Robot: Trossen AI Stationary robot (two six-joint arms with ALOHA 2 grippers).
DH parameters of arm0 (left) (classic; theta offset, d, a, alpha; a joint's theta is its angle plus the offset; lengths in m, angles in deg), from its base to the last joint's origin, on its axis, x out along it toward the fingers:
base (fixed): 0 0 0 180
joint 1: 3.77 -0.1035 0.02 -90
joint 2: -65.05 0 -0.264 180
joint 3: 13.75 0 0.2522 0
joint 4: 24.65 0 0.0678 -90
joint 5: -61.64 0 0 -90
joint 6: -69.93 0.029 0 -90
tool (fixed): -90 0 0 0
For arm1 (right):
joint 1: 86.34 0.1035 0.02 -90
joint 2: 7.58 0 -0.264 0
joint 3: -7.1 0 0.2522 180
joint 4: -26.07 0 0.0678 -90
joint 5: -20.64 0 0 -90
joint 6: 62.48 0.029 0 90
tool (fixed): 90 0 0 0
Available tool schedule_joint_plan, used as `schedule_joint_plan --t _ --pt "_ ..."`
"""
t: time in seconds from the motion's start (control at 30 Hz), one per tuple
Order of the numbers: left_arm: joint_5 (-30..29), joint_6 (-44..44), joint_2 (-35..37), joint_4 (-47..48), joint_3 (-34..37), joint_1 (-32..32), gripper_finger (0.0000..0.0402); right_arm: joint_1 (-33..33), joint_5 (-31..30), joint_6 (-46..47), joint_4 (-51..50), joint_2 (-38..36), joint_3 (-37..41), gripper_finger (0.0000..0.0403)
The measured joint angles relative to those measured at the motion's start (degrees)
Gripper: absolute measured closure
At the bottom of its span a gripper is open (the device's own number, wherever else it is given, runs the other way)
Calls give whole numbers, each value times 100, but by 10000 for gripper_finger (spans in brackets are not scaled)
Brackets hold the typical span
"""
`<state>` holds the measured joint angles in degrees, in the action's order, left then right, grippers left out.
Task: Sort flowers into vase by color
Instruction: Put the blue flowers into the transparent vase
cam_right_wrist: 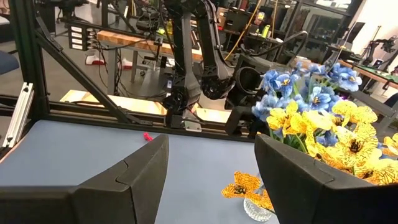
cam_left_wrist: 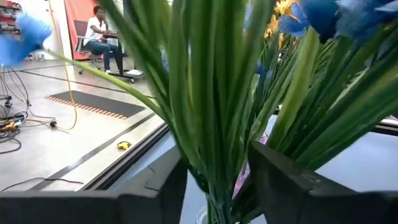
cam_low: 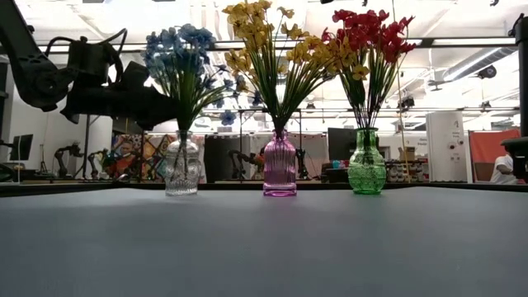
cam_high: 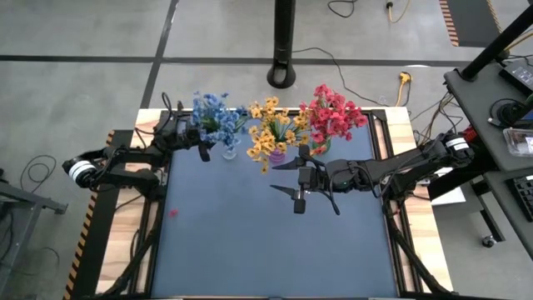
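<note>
Three vases stand in a row by the table's far edge. A clear one [cam_low: 181, 172] holds blue flowers [cam_high: 215, 117], a purple one [cam_low: 279, 169] holds yellow-orange flowers [cam_high: 275, 127], and a green one [cam_low: 366, 167] holds red flowers [cam_high: 335, 117]. My left gripper [cam_high: 204, 142] reaches in from the left at the blue bunch. It is open, with the green stems [cam_left_wrist: 211, 143] standing between its fingers just above the vase mouth. My right gripper [cam_high: 285, 178] hovers open and empty over the mat's middle, nearer than the yellow bunch [cam_right_wrist: 336, 134]. My left gripper [cam_left_wrist: 217, 180] comes level from the table's left with a finger on either side of the blue flowers' stems. The stems stand upright in the clear vase. Whether a finger [cam_left_wrist: 155, 186] touches them, I cannot tell.
A small red blossom [cam_high: 173, 212] lies loose on the dark mat's left part and also shows in the right wrist view [cam_right_wrist: 147, 135]. The mat's near half [cam_high: 275, 250] holds nothing else. A black stand foot [cam_high: 283, 75] is on the floor beyond the far edge. A person [cam_left_wrist: 102, 37] sits far off.
</note>
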<state>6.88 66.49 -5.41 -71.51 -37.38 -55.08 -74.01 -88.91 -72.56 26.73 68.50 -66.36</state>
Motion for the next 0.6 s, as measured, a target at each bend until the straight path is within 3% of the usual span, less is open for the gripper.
schedule_joint_plan --t 0.33,0.6 --pt "188 105 4 318 4 -21 184 -2 0 0 0 0 0 172" --pt "-58 78 19 472 4 -200 162 0 0 -2 -6 0 0 172"
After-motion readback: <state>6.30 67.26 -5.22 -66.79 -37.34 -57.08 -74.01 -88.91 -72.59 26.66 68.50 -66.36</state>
